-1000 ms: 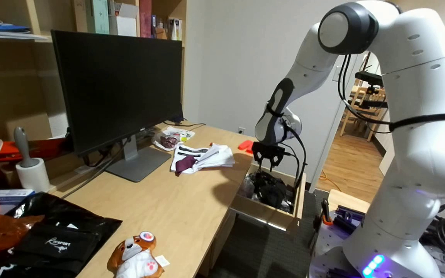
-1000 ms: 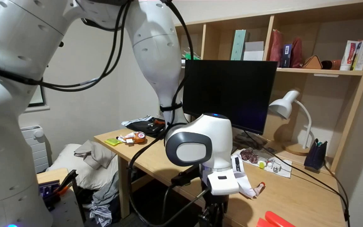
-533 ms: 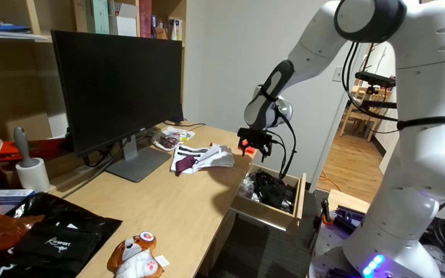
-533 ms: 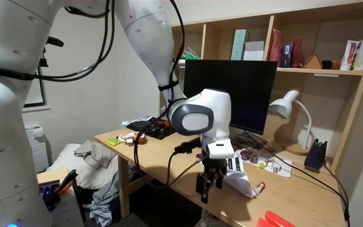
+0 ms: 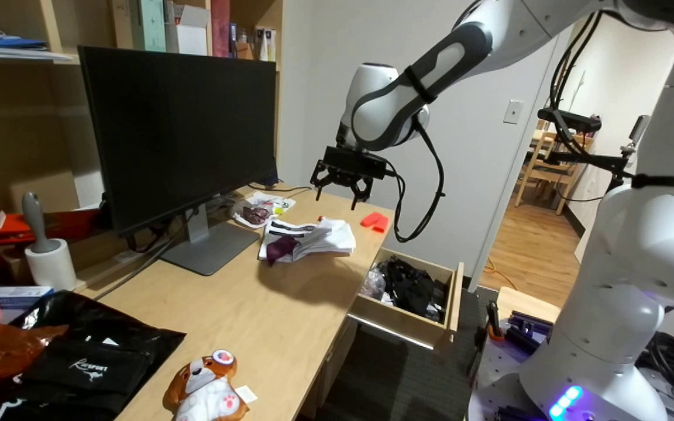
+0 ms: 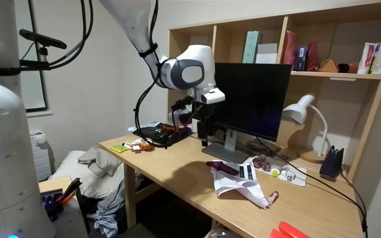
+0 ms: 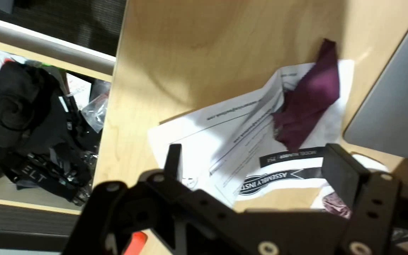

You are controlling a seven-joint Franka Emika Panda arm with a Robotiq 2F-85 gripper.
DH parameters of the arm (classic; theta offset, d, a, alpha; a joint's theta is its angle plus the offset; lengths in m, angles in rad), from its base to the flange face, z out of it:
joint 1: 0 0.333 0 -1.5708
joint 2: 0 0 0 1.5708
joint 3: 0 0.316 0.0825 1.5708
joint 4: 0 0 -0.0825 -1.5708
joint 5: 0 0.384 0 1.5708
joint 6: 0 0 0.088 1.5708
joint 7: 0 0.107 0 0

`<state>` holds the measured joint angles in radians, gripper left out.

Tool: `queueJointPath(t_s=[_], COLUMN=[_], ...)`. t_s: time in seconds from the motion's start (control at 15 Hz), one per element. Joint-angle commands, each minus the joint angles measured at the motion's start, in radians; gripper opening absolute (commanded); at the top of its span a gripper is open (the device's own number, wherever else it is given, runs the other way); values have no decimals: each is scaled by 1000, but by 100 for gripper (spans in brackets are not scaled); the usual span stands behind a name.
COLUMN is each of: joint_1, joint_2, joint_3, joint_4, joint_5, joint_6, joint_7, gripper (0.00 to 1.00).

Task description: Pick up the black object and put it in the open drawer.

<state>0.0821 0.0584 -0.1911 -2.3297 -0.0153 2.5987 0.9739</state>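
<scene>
Up over the desk (image 5: 255, 316), near the middle of the frame in an exterior view, hangs the claw (image 5: 336, 203). Its fingers (image 7: 172, 161) are spread wide apart. The black lump (image 7: 16, 102) lies in the open drawer (image 5: 398, 321), which sticks out lower right of the middle there; the wrist view shows the lump on the left side. In the middle of the wrist view, a dark red cloth (image 7: 312, 101) lies on white paper (image 7: 211, 138). In an exterior view, a toy dog (image 5: 208, 389) lies at the bottom and a big screen (image 5: 185, 134) stands at the upper left.
</scene>
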Motion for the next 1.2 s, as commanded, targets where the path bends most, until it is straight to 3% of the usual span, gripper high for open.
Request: queueJointPath(t_s=[0.0,0.13,0.27,0.53,1.0,1.07,1.13], joint_1=[-46,-56,-63,-43,-3,-20,-18], joint_2=[-6,12,-7,-70,-223,-148,-163], joint_3=[48,43,70,122,225,232,238], joint_4=[-1,-2,-22,-36,-169,-107,-121], joint_5=[-2,-3,29,-8,171,127,132], joint_6=[-3,-2,-17,-103,-184,-148,-152], joint_7=[0,0,-142,-260,-613,-505,-516], gripper=[100,100,100,100,100,100,100])
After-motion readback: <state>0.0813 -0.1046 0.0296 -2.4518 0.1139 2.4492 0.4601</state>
